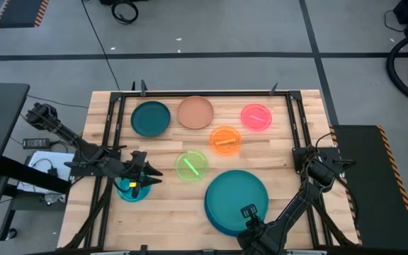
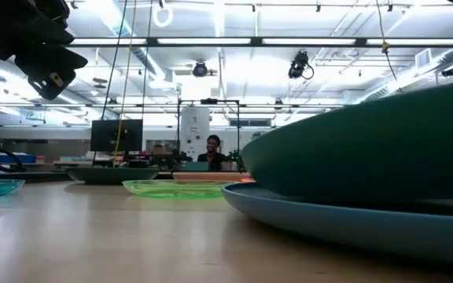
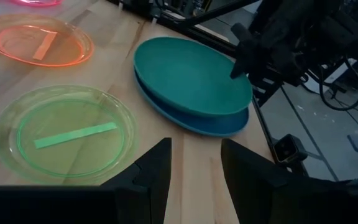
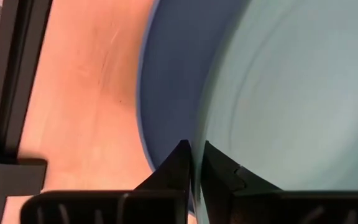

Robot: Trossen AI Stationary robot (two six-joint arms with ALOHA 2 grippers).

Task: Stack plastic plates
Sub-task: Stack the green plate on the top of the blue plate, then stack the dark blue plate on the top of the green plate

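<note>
The large teal plate lies on the large blue plate near the table's near edge, and my right gripper is shut on its near rim. My left gripper hovers open above the wood between the small cyan plate and the lime-green plate. In the left wrist view, the lime-green plate is just past its fingers. Flat on the table farther off are the orange plate, pink plate, tan plate and dark teal plate. My right gripper pinches the teal plate's near rim between its two fingers, coming from the table's near side. The held side is tilted up off the blue plate, while the teal plate's opposite edge rests on the blue plate.
A black metal frame runs along the table's left, far and right sides. Bare wood lies left of the blue plate. A person sits in the room beyond the far edge.
</note>
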